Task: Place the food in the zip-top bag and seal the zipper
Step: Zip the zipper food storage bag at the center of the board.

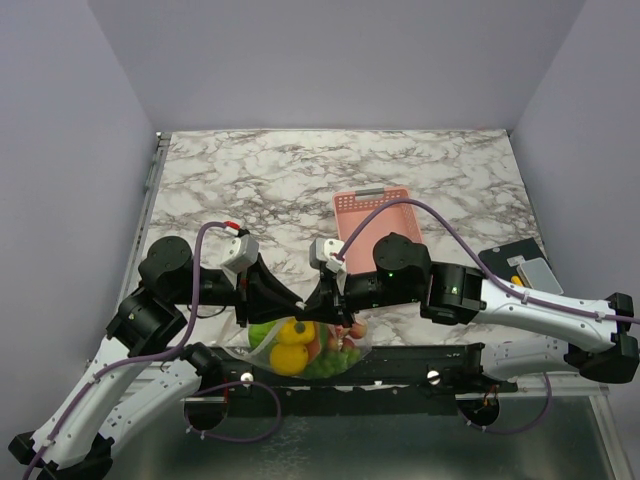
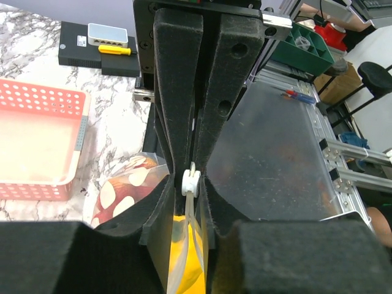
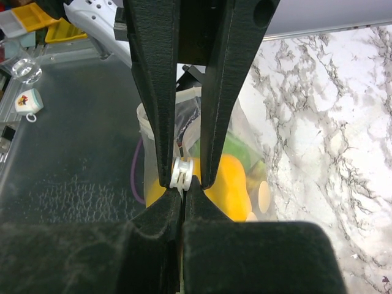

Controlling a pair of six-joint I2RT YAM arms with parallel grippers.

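Observation:
The zip-top bag (image 1: 305,345) hangs at the table's near edge between both grippers. It holds the food: a yellow fruit (image 1: 290,347), green pieces (image 1: 325,366) and red pieces (image 1: 337,338). My left gripper (image 1: 301,302) is closing on the zipper's white slider (image 2: 191,179); in the left wrist view (image 2: 191,187) the zipper strip (image 2: 187,233) runs down over the yellow fruit (image 2: 191,266). My right gripper (image 1: 326,300) meets it from the right. In the right wrist view (image 3: 182,188) its fingers are pressed shut on the zipper right at the slider (image 3: 182,173). No eggplant shows.
A pink slotted basket (image 1: 375,212) stands on the marble table (image 1: 300,170) just behind the grippers, and shows in the left wrist view (image 2: 37,141). A black box (image 1: 520,262) with a small white device lies at the right. A black rail (image 1: 420,358) runs along the near edge.

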